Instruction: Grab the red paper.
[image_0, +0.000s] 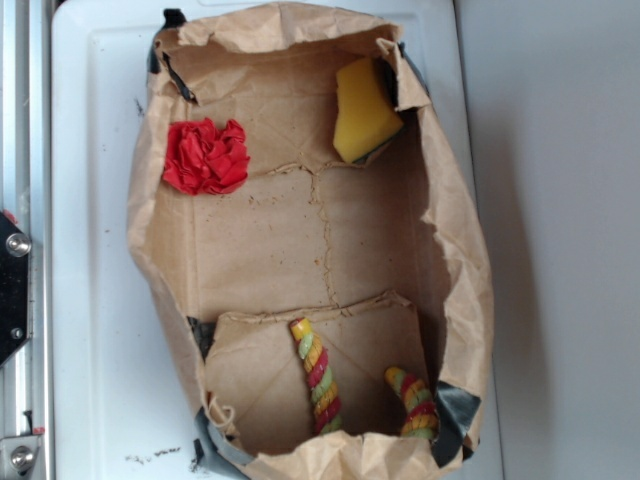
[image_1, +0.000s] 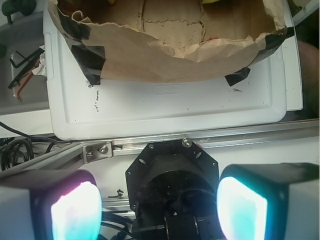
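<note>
The red paper (image_0: 206, 156), a bright crinkled wad, lies at the upper left inside the brown paper bag (image_0: 455, 240) in the exterior view. In the wrist view the red paper is out of sight; only the bag's near side and rim (image_1: 170, 62) and part of its inside show at the top. My gripper (image_1: 159, 210) is open, its two glowing fingers (image_1: 75, 212) spread wide with nothing between them. It hovers over the black arm base (image_1: 172, 182), outside the bag. The gripper does not show in the exterior view.
A yellow sponge (image_0: 363, 110) leans in the bag's upper right corner. Two striped rope pieces (image_0: 317, 375) (image_0: 415, 402) lie at the bag's bottom end. The bag sits on a white tray (image_0: 95, 250). A metal rail (image_1: 240, 136) and cables (image_1: 22, 65) lie outside the tray.
</note>
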